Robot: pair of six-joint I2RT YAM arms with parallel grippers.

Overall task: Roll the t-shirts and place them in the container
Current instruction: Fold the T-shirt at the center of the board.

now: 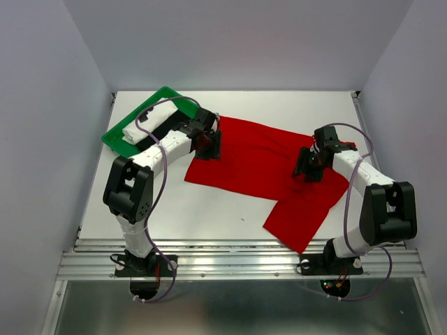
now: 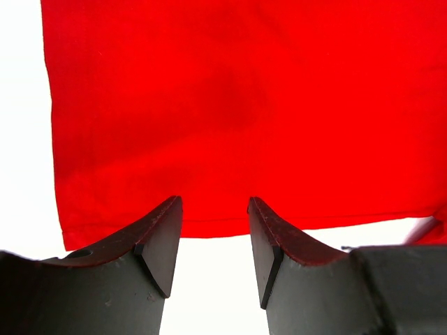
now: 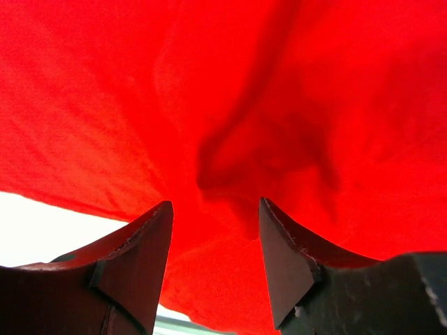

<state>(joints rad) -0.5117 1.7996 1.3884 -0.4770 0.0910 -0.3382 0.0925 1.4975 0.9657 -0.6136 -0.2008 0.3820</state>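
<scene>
The red t-shirt [image 1: 251, 164] lies spread on the white table, with a folded flap running toward the near right. My left gripper [image 1: 206, 143] hovers at the shirt's left edge. In the left wrist view its jaws [image 2: 215, 244] stand open over the red cloth, with the hem just behind the tips. My right gripper [image 1: 307, 167] is over the shirt's right part. Its jaws [image 3: 215, 258] are open too, above a raised wrinkle of the red cloth [image 3: 230, 160]. A rolled white t-shirt [image 1: 140, 129] lies in the tray.
A green tray [image 1: 167, 95] sits at the back left, partly under the left arm. Grey walls enclose the table on three sides. A metal rail [image 1: 237, 258] runs along the near edge by the arm bases.
</scene>
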